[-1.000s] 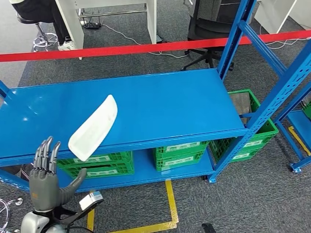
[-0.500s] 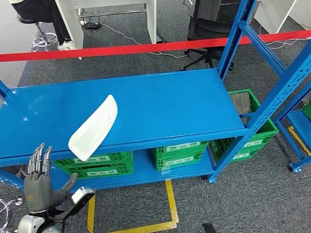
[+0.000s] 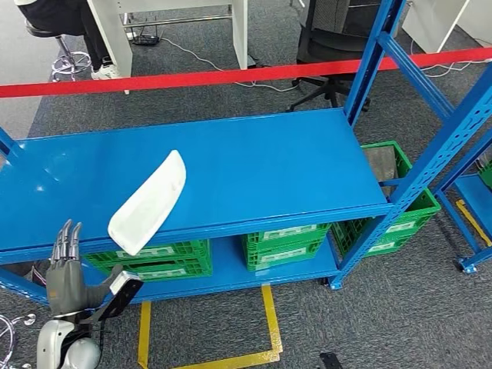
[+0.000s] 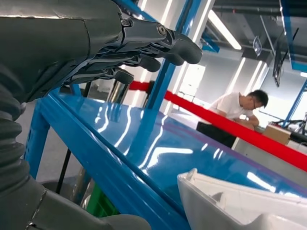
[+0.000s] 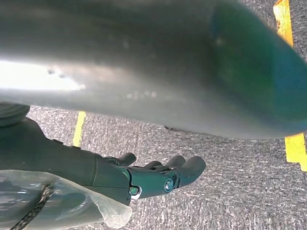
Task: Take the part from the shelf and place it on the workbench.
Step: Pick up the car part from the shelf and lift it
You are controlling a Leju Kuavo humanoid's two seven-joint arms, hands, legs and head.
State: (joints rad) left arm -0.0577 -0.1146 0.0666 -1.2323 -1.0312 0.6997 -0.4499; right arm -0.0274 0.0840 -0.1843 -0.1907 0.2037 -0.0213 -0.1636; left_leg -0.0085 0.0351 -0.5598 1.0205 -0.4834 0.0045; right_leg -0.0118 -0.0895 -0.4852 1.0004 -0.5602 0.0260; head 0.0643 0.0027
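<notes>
Green crates [image 3: 152,261] under shelf [image 3: 261,165]; contents unclear; white part [image 3: 147,201] on top.

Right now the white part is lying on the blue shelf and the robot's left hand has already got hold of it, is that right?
Not quite. The white part does lie on the blue shelf, but the left hand holds nothing: in the head view it hovers open below the shelf's front edge, apart from the part.
</notes>
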